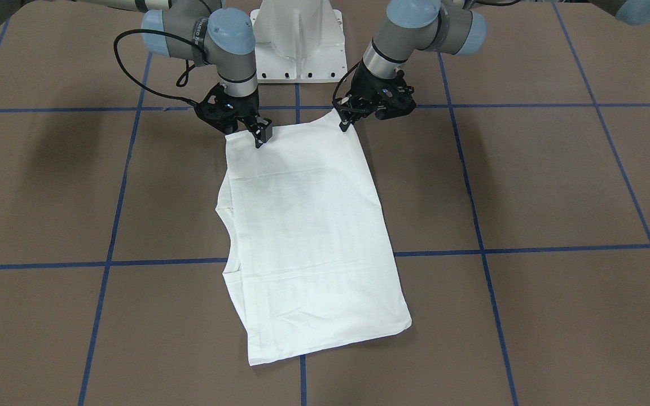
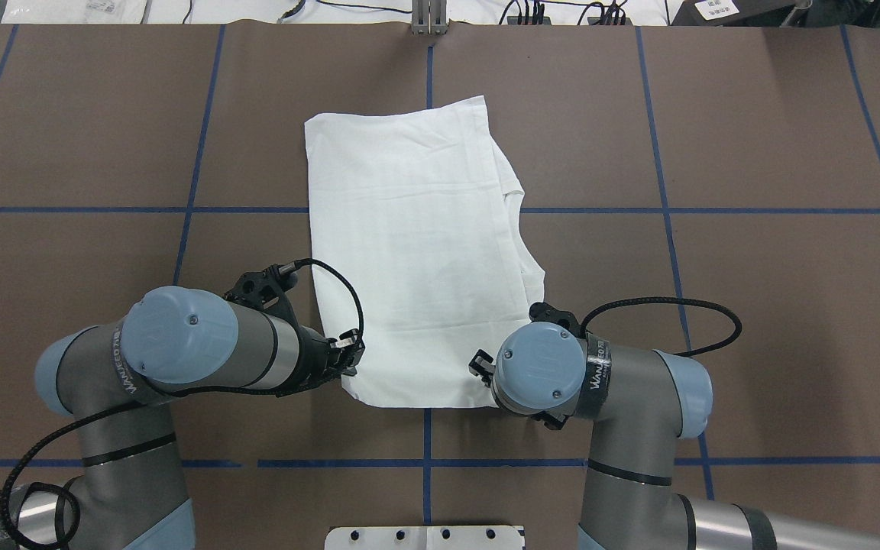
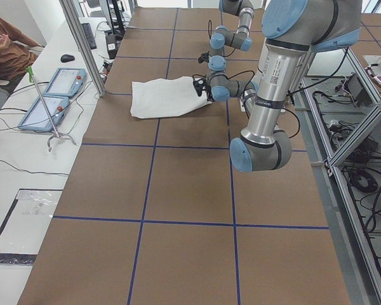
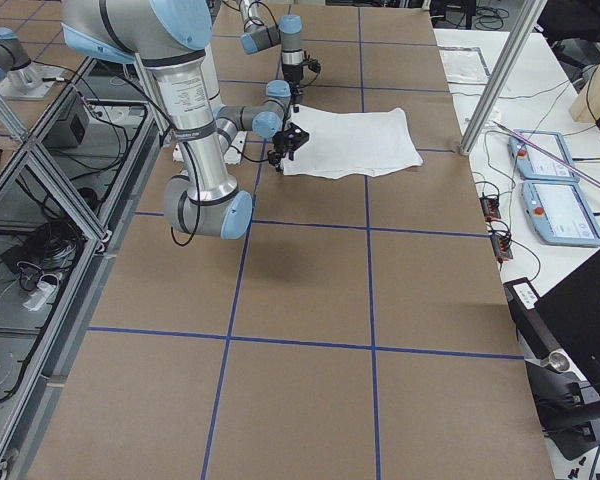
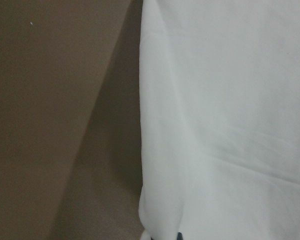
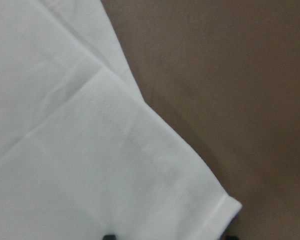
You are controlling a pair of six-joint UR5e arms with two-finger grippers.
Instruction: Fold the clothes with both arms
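1. We see the white shirt (image 1: 308, 225) folded into a long, narrow panel on the brown tabletop (image 1: 528, 180). It stretches away from both grippers, and its short near edge runs between them.
2. The left gripper (image 1: 346, 121) sits at one end of that near edge. It is pressed together on the shirt's corner, which is drawn up into a small peak at the fingers.
3. The right gripper (image 1: 261, 135) is at the other corner of the same edge. Its wrist view shows two dark fingertips set apart, one on either side of the stitched hem corner, so we read it as spread. We cannot tell whether it touches the cloth.
4. The long edge running away from the left gripper is straight and clean.
5. The long edge running away from the right gripper is uneven, with lower layers stepping out past the top one.
6. The panel leans a little toward the left gripper's side as it runs away.
7. Outward of each gripper and beyond the shirt's far edge, the tabletop is bare brown crossed by blue tape lines (image 1: 528, 248).
8. Behind the grippers, the white base (image 1: 297, 39) stands close between the two arms.
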